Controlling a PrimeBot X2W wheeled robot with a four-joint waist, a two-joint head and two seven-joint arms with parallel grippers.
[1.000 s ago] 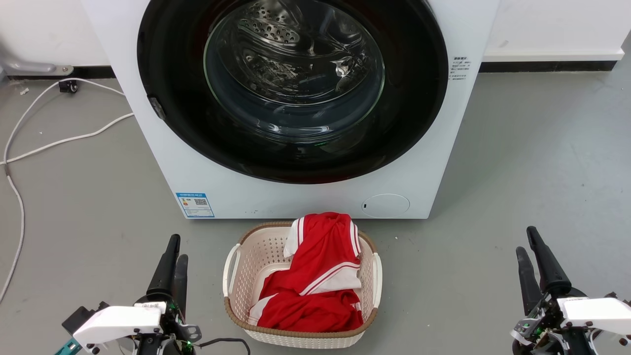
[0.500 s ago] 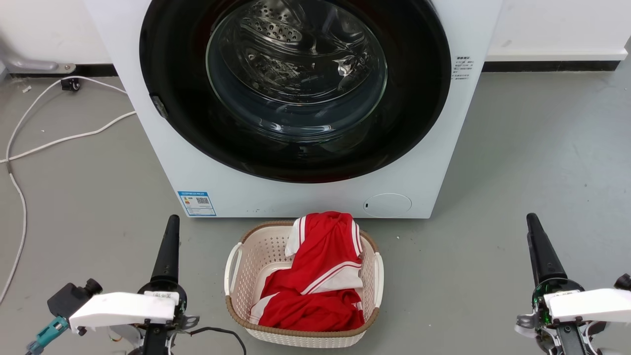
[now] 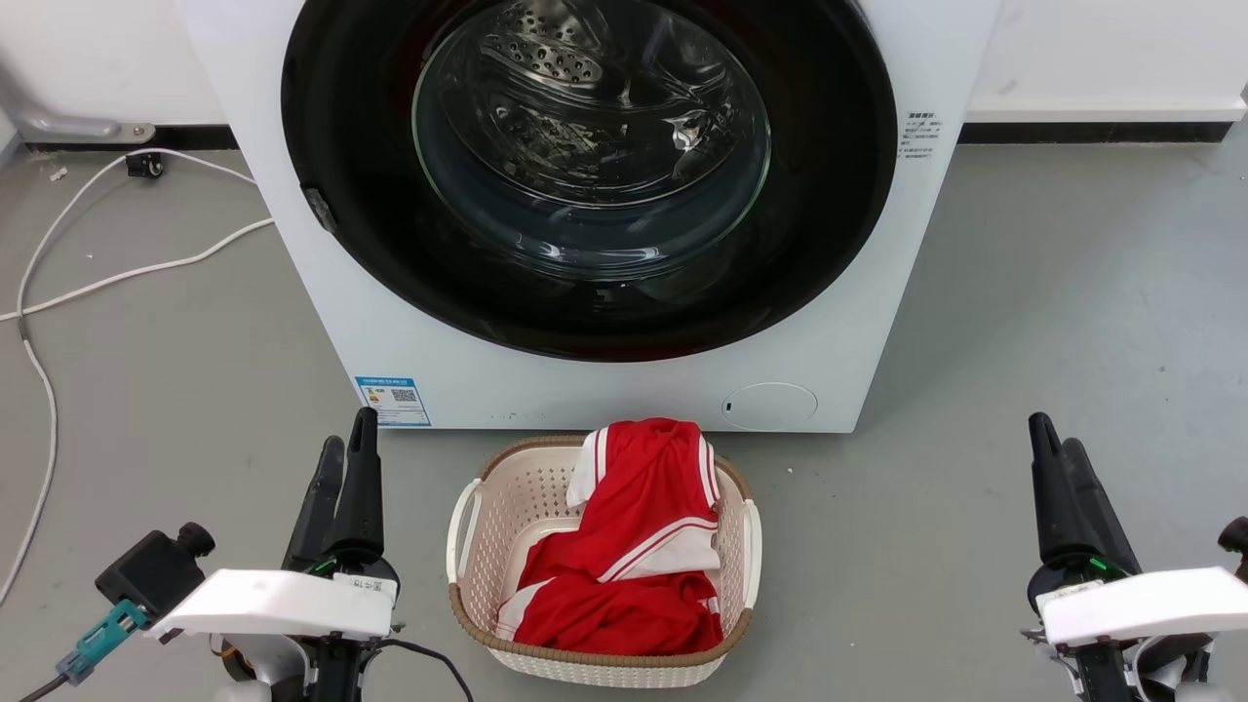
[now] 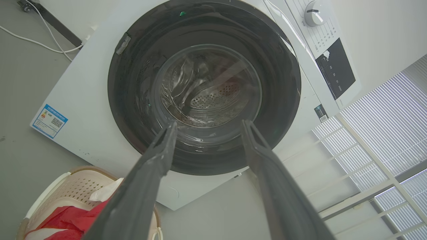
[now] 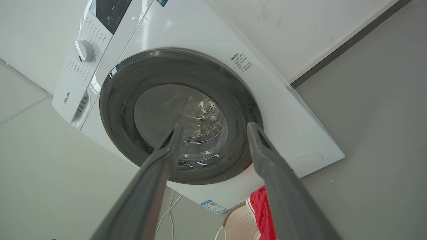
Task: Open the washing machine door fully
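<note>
The door (image 3: 590, 175) sits shut and flush in the white machine's (image 3: 292, 292) front, at the far middle of the scene, its round face turned toward the robot. Both arms rest low and near, well apart from it.

The left gripper (image 3: 349, 429) is at the near left and the right gripper (image 3: 1055, 431) at the near right, fingers pointing at the machine. Between them, just in front of the machine's base, stands a basket (image 3: 458, 531) holding a red cloth (image 3: 624, 556).

A small grey tab (image 3: 314, 207) shows on the door's left rim; it is probably the catch or pull. If so, the door would swing about its right side and the pull would be outward, toward the near side. The left gripper lies on the tab's side and is the nearer of the two; the tab is up and far from its fingertips, slightly to their left. The door's swing may pass above the basket; its clearance cannot be judged.

Each wrist view shows its gripper's fingers parted by a moderate gap, framing the glass window. Neither gripper holds or touches anything. No contact with the door has been made, so the opening has not begun.
</note>
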